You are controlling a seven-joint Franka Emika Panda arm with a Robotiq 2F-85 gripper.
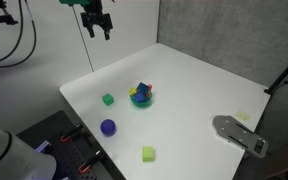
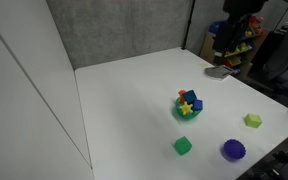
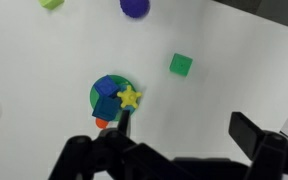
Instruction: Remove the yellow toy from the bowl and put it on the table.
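The green bowl (image 1: pixel 147 102) stands near the middle of the white table (image 1: pixel 199 80). It also shows in the other exterior view (image 2: pixel 178 112) and in the wrist view (image 3: pixel 94 97). The yellow toy (image 3: pixel 130 97), star-like, lies at the bowl's edge next to a blue toy (image 3: pixel 106 92) and a small red piece (image 3: pixel 102 122); it shows in an exterior view too (image 2: pixel 187 105). My gripper (image 1: pixel 97 24) hangs high above the table, well away from the bowl. In the wrist view its fingers (image 3: pixel 184 130) are spread wide and empty.
A green cube (image 1: pixel 108 99), a purple ball (image 1: pixel 108 127) and a yellow-green cube (image 1: pixel 148 153) lie on the table around the bowl. A grey flat object (image 1: pixel 239 135) sits at a table edge. A grey wall panel stands behind the table.
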